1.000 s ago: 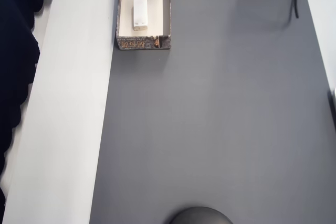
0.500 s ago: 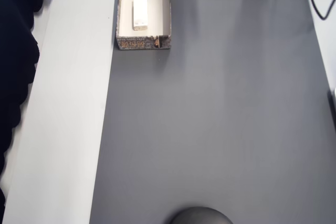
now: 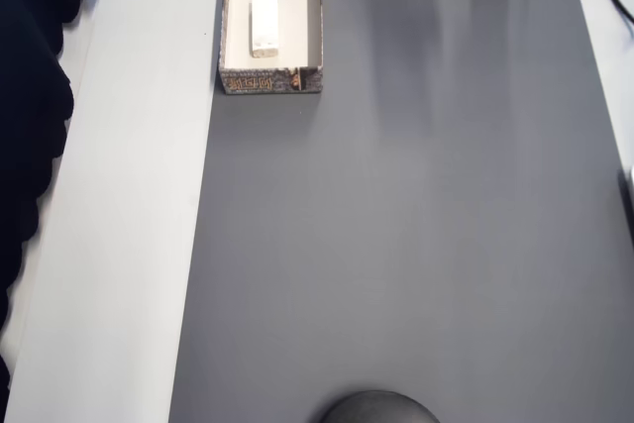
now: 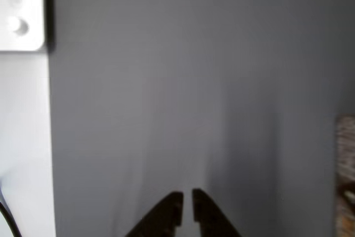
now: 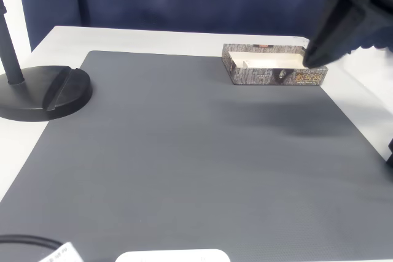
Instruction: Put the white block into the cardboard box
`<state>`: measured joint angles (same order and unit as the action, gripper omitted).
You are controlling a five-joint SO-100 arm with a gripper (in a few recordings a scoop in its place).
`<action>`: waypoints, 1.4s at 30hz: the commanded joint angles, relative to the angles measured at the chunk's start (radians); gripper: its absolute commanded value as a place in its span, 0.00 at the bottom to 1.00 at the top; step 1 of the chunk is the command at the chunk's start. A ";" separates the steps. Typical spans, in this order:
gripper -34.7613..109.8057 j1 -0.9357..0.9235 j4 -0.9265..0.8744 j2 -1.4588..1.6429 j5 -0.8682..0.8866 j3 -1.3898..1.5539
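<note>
The white block (image 3: 264, 25) is lying flat on the floor of the cardboard box (image 3: 315, 27), roughly centred between the two long walls and touching neither, so the placement is judged complete. The pincer (image 4: 187, 203) is showing in the wrist view with its two dark fingertips pressed nearly together, a thin slit between them, and nothing is sitting between them. It is hanging over bare grey mat (image 3: 416, 225); from the pincer, the patterned side of the box is appearing only at the far right edge of the wrist view, well apart from the tips. In the fixed view the dark arm (image 5: 344, 16) is standing at the upper right, partly in front of the box's right end; the tips themselves are blurred there. Handling judgement: the block is looking rigid, smooth-faced and light, so it could slip under a shallow pinch. If a re-grasp were needed, the best hold would be across its two long sides near mid-length, coming straight down, since the box walls are leaving room on both sides. The box is looking light and could slide if nudged.
</note>
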<state>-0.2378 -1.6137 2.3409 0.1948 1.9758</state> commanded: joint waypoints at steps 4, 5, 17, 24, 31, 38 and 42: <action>0.23 0.074 0.055 0.201 -0.029 0.198; 0.23 0.084 0.057 0.216 -0.029 0.221; 0.23 0.153 0.255 0.440 -0.060 0.537; 0.23 0.158 0.270 0.604 -0.063 0.675; 0.23 0.161 0.284 0.730 -0.072 0.790; 0.23 0.213 0.325 0.821 -0.146 0.905; 0.23 0.210 0.325 0.908 -0.147 0.960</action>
<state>-0.0322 -1.3085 3.1891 0.0552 2.9130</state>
